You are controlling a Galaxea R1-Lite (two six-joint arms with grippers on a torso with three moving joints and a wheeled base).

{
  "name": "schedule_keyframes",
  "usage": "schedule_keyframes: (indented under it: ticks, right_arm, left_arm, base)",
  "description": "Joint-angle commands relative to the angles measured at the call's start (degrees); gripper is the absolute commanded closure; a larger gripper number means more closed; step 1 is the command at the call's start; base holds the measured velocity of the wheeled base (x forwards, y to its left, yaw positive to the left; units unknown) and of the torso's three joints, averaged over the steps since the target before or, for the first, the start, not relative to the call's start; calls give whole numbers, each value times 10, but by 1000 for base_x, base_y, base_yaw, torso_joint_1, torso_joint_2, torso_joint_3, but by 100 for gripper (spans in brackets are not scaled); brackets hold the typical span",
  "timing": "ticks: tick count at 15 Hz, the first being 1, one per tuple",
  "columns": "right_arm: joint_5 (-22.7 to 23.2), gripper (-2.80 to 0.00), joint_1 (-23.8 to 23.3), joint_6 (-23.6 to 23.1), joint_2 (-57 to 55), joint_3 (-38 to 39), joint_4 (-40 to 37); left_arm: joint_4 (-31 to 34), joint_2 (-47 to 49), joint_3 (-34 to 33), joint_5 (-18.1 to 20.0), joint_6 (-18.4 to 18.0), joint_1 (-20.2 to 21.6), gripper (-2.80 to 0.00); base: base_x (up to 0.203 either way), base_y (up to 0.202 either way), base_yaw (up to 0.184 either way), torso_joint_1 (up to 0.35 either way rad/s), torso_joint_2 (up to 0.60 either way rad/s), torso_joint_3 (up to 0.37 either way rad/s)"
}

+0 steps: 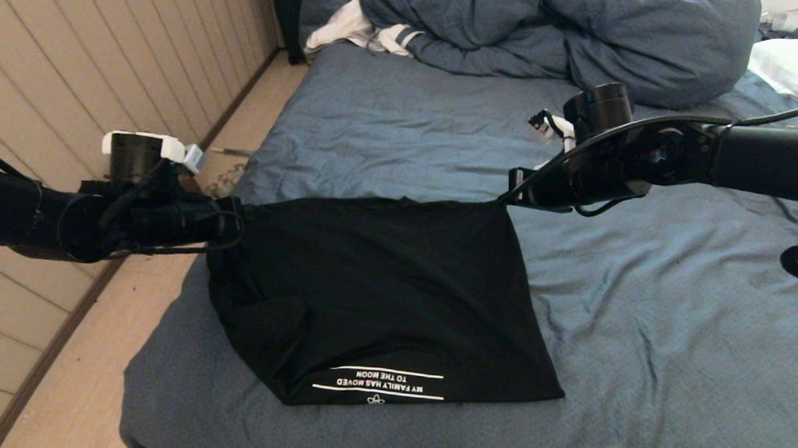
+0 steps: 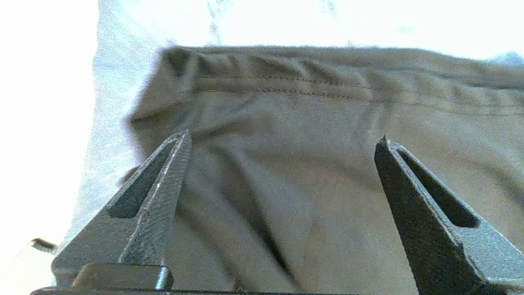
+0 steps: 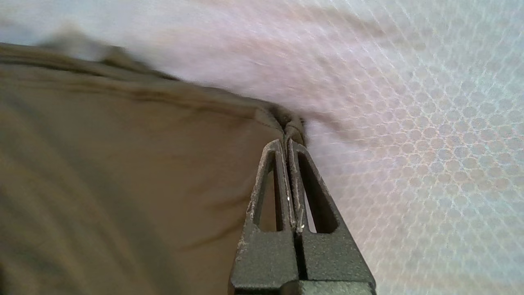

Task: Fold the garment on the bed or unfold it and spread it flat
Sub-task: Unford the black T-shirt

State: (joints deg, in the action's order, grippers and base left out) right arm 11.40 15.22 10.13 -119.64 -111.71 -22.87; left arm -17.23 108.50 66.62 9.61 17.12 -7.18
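Note:
The black T-shirt [image 1: 369, 283] lies with its far edge held only by my right gripper. Its near part rests on the slate-blue bed [image 1: 637, 328], with white lettering [image 1: 378, 383] facing up and reading upside down. My right gripper [image 1: 508, 198] is shut on the shirt's far right corner; in its wrist view the right gripper [image 3: 286, 137] pinches the bunched hem of the T-shirt [image 3: 123, 164]. My left gripper [image 1: 236, 211] is at the far left corner. In the left wrist view the left gripper [image 2: 284, 138] is open, with the T-shirt [image 2: 286, 102] and its stitched hem spread beneath the fingers.
A bunched blue duvet [image 1: 549, 28] lies across the head of the bed, with a white striped cloth [image 1: 373, 34] beside it. A white pillow [image 1: 796, 63] sits at the far right. The wooden floor [image 1: 96, 372] and panelled wall [image 1: 76, 48] run along the bed's left edge.

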Motion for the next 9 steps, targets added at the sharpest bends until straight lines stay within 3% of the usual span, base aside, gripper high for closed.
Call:
schedule_keyframes:
  ticks: [1,4,9]
  right_arm:
    - [0,0,3,1,20,1,-2]
    - [-1,0,9,0,25,0,-18]
    - [-1,0,10,1,29,1,-31]
  left_arm:
    - [-13,-44,-28,1,0,7,-280]
    - [-67,-43,-66,2,-1,15,-280]
    - [-72,-22,-69,11,2,15,-280]
  base:
    - [0,0,0,0,0,0]
    - [0,0,0,0,0,0]
    - [0,0,0,0,0,0]
